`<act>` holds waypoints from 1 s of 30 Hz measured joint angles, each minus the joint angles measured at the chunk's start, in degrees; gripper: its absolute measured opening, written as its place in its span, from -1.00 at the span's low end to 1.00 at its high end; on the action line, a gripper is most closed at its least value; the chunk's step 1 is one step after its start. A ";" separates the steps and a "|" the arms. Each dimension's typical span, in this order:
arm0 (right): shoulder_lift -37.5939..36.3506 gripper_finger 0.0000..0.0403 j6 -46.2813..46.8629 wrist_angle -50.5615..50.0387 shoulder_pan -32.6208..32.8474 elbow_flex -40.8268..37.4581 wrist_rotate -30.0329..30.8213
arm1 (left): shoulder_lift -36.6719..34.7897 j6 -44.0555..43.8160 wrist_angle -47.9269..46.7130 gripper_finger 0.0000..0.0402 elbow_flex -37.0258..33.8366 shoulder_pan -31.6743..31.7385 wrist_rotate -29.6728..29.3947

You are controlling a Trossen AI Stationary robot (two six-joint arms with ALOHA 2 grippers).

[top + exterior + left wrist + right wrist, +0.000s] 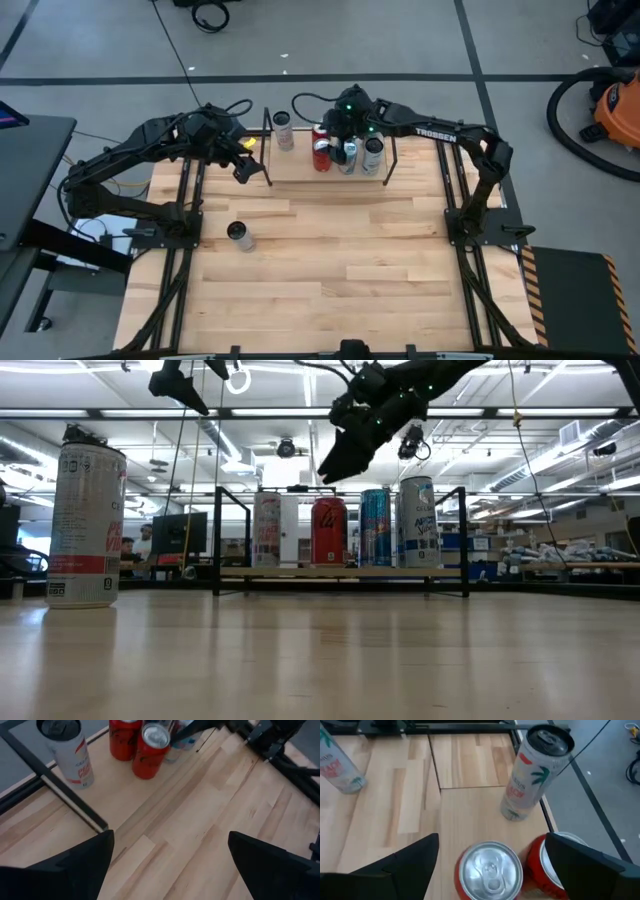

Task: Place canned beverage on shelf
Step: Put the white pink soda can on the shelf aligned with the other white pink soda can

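Cans lined up on the shelf [300, 170] at the far edge of the surface [330, 270]: one white can [284, 131] standing apart toward the left post, then a tight cluster of red cans [321, 152], a blue can [376, 527] and another pale can [372, 155]. Right gripper [490, 857] raised just above the cluster, fingers [405, 862] spread wide and empty, a red can's silver lid [490, 867] directly below between them. Left gripper [170, 865] hovering near the shelf's left end, fingers [75, 865] likewise apart, grasping nothing. One last can [240, 236] upright alone on the bare surface, well apart from the shelf, toward the left arm's base; looms large in the low view [86, 525].

Likely the next to be shelved. Rigid thin-walled metal, smooth and a little slippery, probably fairly heavy if full; tall and narrow, so prone to tipping when bumped. Best taken by the sides around mid-height, fingers square across the body, firm but not crushing. Free space on the shelf between the lone white can and the cluster, tight enough to risk knocking the neighbours.
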 joint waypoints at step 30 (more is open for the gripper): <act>-0.09 0.85 -2.16 1.16 16.23 1.61 -17.96 | 0.01 -23.91 -12.28 0.96 -4.57 -28.11 -16.05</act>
